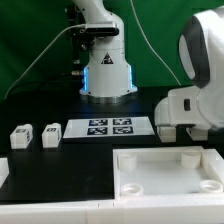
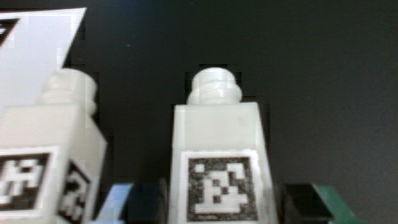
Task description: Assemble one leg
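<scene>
1. The jaws are lined up with a block. The two dark fingertips [image 2: 121,205] show one at each side of the block.
2. Between them sits the leg [image 2: 221,150], a small white plastic block. It has a black-and-white square tag on the end nearest the camera and a rounded stud at the far end. It is centred in the gap.
3. The relation that matters is that the leg's long axis runs square across the line joining the fingertips. I judge that the jaws' line of closing runs across its two long flat flanks. No turn of the wrist seems needed, though I cannot tell how high the jaws are relative to the block.
4. A twin leg [image 2: 45,150] lies parallel and just beside it, outside one fingertip. That fingertip lines up with the narrow slot between the two blocks, which looks like the chief risk.
5. Beyond the twin leg is what looks like a corner of the thin flat white marker board [image 2: 39,55].
6. In the exterior view the white robot hand [image 1: 185,110] hangs toward the tabletop's edge on the exterior view's right, off the end of the marker board, and hides part of the leg beneath it.
7. Two spare tagged blocks [image 1: 20,137] rest near the edge on the exterior view's left, well apart from the hand.
8. A large white tray-like square piece [image 1: 165,170] lies along the near edge.
</scene>
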Controlling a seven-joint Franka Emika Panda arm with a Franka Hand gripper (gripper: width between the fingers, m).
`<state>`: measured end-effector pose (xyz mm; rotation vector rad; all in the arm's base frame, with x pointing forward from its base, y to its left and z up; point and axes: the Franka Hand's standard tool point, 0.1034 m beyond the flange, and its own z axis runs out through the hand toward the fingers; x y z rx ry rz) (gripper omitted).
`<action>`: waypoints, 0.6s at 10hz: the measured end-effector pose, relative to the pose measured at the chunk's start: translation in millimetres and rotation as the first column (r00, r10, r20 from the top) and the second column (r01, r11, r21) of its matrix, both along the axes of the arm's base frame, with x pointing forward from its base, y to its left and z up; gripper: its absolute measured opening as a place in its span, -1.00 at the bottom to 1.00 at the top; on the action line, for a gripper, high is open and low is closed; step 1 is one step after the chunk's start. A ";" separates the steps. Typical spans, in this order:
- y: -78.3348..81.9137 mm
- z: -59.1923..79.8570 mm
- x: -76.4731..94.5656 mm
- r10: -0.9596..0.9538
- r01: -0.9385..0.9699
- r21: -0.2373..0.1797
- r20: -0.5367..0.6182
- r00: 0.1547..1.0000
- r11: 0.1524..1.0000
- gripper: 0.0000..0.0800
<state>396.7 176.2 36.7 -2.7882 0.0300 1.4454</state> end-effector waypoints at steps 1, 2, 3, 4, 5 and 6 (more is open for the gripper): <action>-0.3 14.8 9.2 0.007 -0.008 0.016 0.054 0.998 1.000 -0.27; -3.9 30.1 22.3 0.021 -0.027 0.032 0.167 0.986 0.999 -0.27; -9.2 46.1 32.2 0.030 -0.045 0.043 0.294 0.955 0.998 -0.27; -15.0 57.6 38.0 0.037 -0.061 0.052 0.376 0.926 0.997 -0.27; -20.7 70.8 54.0 0.038 -0.076 0.056 0.501 0.865 0.996 -0.27; -30.5 87.8 58.4 0.041 -0.092 0.059 0.578 0.815 0.994 -0.27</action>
